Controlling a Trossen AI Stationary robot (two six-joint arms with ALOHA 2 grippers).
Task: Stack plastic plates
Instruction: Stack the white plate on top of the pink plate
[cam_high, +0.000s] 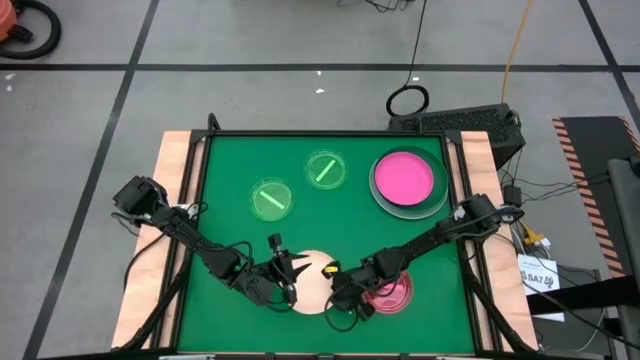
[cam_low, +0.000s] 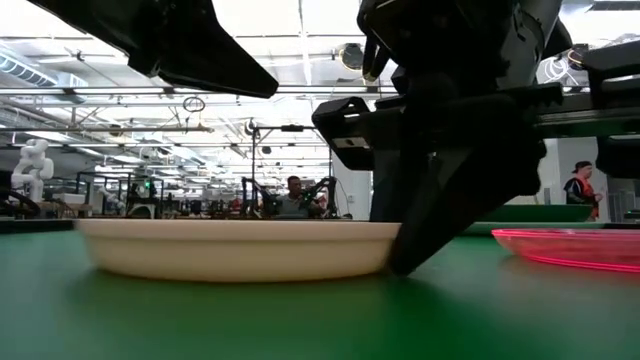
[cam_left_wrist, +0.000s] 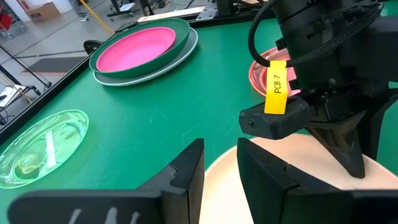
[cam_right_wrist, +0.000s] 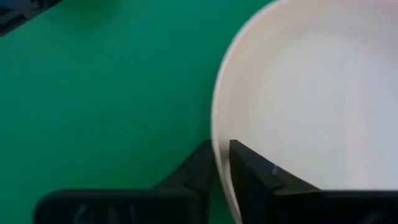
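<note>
A cream plate (cam_high: 312, 284) lies flat on the green table near its front edge. My right gripper (cam_high: 336, 284) is shut on the plate's right rim. My left gripper (cam_high: 288, 272) is open and hovers over the plate's left rim (cam_left_wrist: 217, 180) without touching it. A translucent pink plate (cam_high: 390, 293) lies just right of the cream one. At the far right a magenta plate (cam_high: 405, 176) sits in a dark green plate (cam_left_wrist: 181, 38) on a pale blue one. Two small striped green plates (cam_high: 272, 198) (cam_high: 325, 168) lie at the far middle. My right gripper pinches the cream plate's right rim (cam_right_wrist: 219, 134), one finger inside the plate (cam_right_wrist: 252, 168) and one outside (cam_right_wrist: 198, 169). The fingers slant down from the table's right side (cam_low: 430, 235). The plate rests flat on the table.
The table has raised wooden side rails (cam_high: 175, 170). Bare green surface lies between the cream plate and the far plates. The pink plate sits close under my right arm. People and other machines show in the room beyond the table.
</note>
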